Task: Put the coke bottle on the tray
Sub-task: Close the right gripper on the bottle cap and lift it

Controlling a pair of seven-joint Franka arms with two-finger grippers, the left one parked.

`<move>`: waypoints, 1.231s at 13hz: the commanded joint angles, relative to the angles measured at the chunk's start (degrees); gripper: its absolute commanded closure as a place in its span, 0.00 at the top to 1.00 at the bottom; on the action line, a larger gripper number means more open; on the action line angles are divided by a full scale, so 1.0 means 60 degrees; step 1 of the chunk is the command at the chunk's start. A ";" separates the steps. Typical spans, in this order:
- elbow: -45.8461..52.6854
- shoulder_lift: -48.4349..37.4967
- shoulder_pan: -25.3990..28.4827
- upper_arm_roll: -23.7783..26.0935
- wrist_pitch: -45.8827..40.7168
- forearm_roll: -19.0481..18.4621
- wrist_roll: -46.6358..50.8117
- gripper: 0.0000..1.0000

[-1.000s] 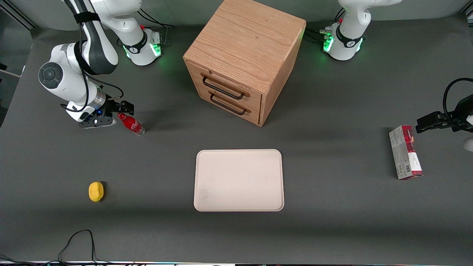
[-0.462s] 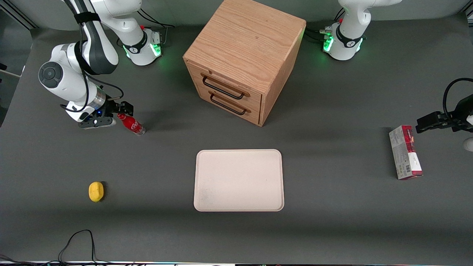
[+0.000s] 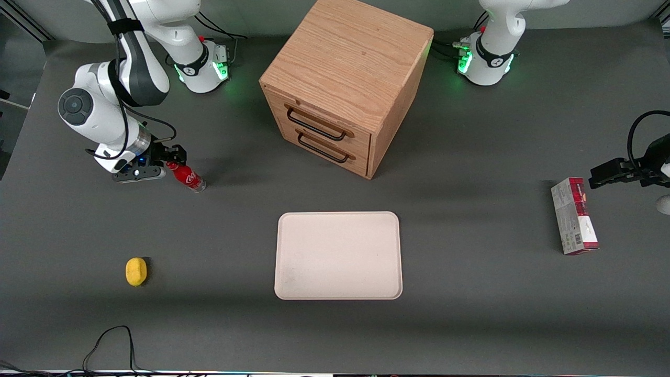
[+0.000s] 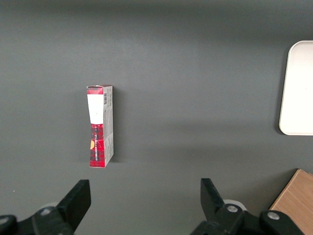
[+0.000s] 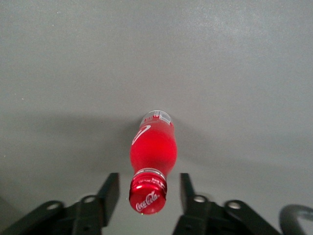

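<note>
The coke bottle [image 3: 187, 177] [image 5: 150, 156], small and red with a white script logo and a red cap, stands on the grey table toward the working arm's end. My right gripper [image 3: 170, 161] [image 5: 148, 188] hangs over its cap, open, with one finger on each side of the cap and a gap between each finger and the bottle. The cream-white tray [image 3: 338, 255] lies flat in front of the cabinet's drawers, nearer the front camera than the bottle. One edge of the tray [image 4: 296, 88] shows in the left wrist view.
A wooden two-drawer cabinet [image 3: 343, 84] stands at the table's middle. A yellow lemon-like object [image 3: 136, 271] lies nearer the front camera than the bottle. A red-and-grey carton [image 3: 574, 215] [image 4: 100, 126] lies toward the parked arm's end.
My right arm has shifted slightly, bringing the gripper a little closer over the bottle's cap. The bottle has not moved.
</note>
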 commanded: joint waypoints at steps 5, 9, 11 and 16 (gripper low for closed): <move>-0.0033 -0.0059 -0.0005 -0.0091 0.0069 -0.0149 -0.0288 0.00; 0.1660 -0.0103 0.0010 -0.0091 -0.1827 -0.0134 -0.0142 0.00; 0.3605 0.0071 -0.0005 -0.0091 -0.3861 -0.0120 -0.0141 0.00; 0.8061 0.1344 -0.0019 -0.0077 -0.7632 -0.0061 -0.0141 0.00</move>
